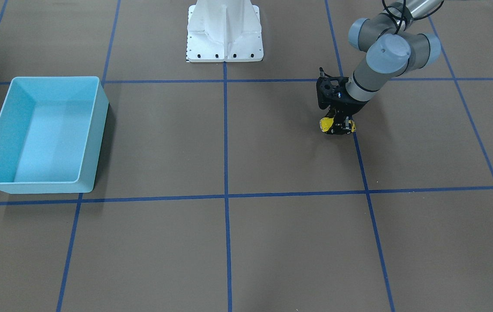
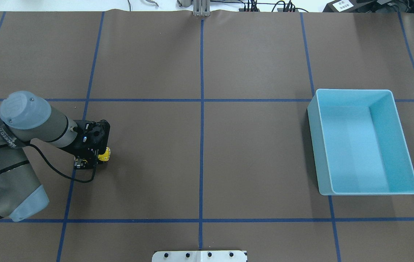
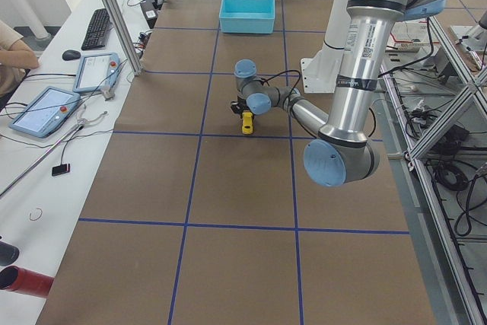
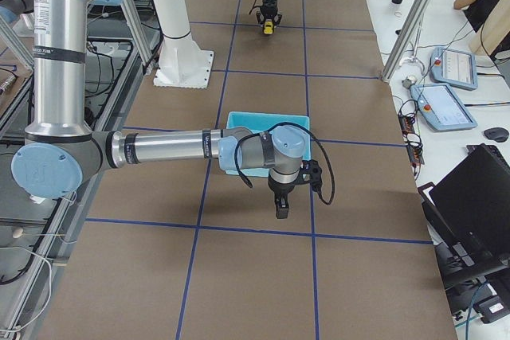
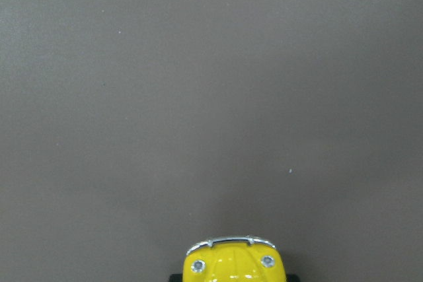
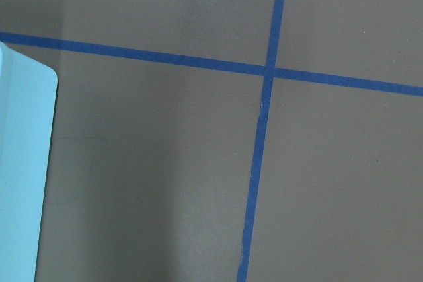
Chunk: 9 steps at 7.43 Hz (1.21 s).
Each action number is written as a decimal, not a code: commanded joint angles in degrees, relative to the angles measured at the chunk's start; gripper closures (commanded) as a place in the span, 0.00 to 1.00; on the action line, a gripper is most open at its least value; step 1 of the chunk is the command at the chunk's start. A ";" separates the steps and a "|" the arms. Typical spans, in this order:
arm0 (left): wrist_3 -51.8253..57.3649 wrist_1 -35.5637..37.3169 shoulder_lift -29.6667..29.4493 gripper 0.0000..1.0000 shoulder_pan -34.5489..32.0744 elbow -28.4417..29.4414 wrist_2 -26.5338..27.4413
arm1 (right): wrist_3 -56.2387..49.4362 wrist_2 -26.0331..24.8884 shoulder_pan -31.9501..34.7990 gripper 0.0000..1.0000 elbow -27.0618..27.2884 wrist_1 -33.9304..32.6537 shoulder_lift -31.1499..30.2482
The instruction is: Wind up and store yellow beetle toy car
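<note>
The yellow beetle toy car [image 1: 326, 125] sits low at the table, between the fingers of my left gripper [image 1: 338, 126]. The gripper points down and is shut on the car. In the overhead view the car [image 2: 104, 154] pokes out from under the left gripper [image 2: 95, 157]. The left wrist view shows only its front with the silvery bumper [image 5: 231, 263]. It also shows in the side views [image 3: 246, 122] [image 4: 269, 28]. My right gripper [image 4: 282, 209] shows only in the exterior right view, just past the bin's end, and at the left view's top edge; I cannot tell whether it is open or shut.
The light blue bin [image 2: 314, 145] stands far across the table from the car, and nothing shows inside it; it also shows in the front view [image 1: 97, 143] and at the right wrist view's left edge [image 6: 20, 163]. The white robot base [image 1: 224, 32] stands at the table's edge.
</note>
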 commanded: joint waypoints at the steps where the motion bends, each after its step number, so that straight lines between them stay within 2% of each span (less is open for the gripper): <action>1: 0.11 0.14 -2.56 0.64 0.65 1.88 0.34 | 0.00 0.00 -0.34 0.00 0.00 0.01 0.00; 9: 0.29 -0.74 -2.13 0.65 0.57 2.42 -0.27 | 0.00 -0.26 -1.22 0.00 -0.09 0.01 0.09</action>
